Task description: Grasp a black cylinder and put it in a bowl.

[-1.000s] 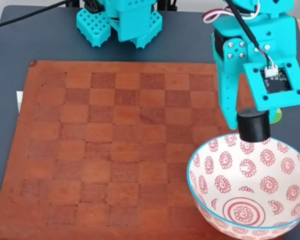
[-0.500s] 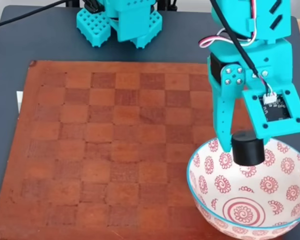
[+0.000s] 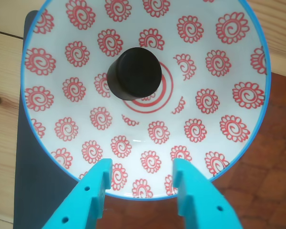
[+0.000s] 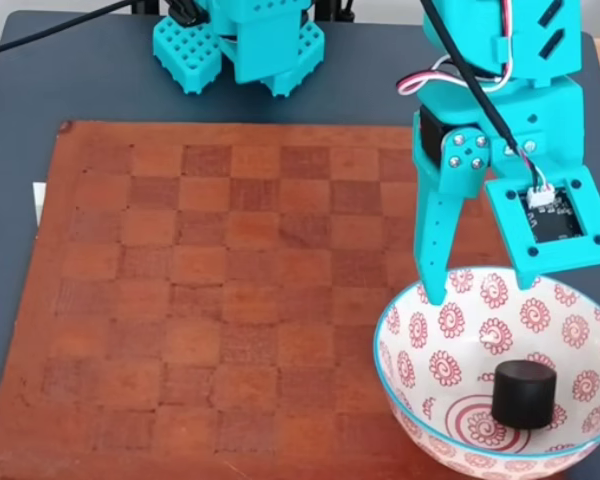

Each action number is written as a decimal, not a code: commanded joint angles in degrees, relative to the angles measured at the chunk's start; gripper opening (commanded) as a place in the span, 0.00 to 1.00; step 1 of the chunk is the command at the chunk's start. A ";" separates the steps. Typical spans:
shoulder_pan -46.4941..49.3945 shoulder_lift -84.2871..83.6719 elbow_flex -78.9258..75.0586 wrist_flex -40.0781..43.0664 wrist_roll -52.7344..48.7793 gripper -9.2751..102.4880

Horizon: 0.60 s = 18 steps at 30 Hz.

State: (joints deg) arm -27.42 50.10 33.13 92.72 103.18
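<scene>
The black cylinder (image 3: 134, 73) (image 4: 525, 393) lies inside the bowl (image 3: 238, 157) (image 4: 412, 330), resting on the red spiral at the bottom. The bowl is white with red spiral flowers and a light blue rim, and stands at the chessboard's near right corner in the fixed view. My teal gripper (image 3: 140, 183) (image 4: 485, 290) hangs open over the bowl's far rim with nothing between its fingers. In the wrist view its two fingertips (image 3: 102, 176) frame the bowl's near rim, well apart from the cylinder.
A brown chessboard (image 4: 210, 290) covers most of the dark table. The arm's teal base (image 4: 240, 40) stands at the back. A white scrap (image 4: 38, 202) pokes out at the board's left edge. Light wooden surface (image 3: 5, 119) lies beyond the dark mat.
The gripper opened and let go of the black cylinder, which dropped from between the fingers to the bottom of the bowl. The left finger swung outward.
</scene>
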 commanded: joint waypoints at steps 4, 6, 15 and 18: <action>0.18 1.58 -2.29 0.18 -0.44 0.08; 0.18 2.99 -1.41 0.18 -0.26 0.08; 0.09 14.33 11.25 0.26 0.62 0.08; -0.26 18.98 17.49 0.26 1.85 0.08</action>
State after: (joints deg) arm -27.42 61.88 47.11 92.81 103.97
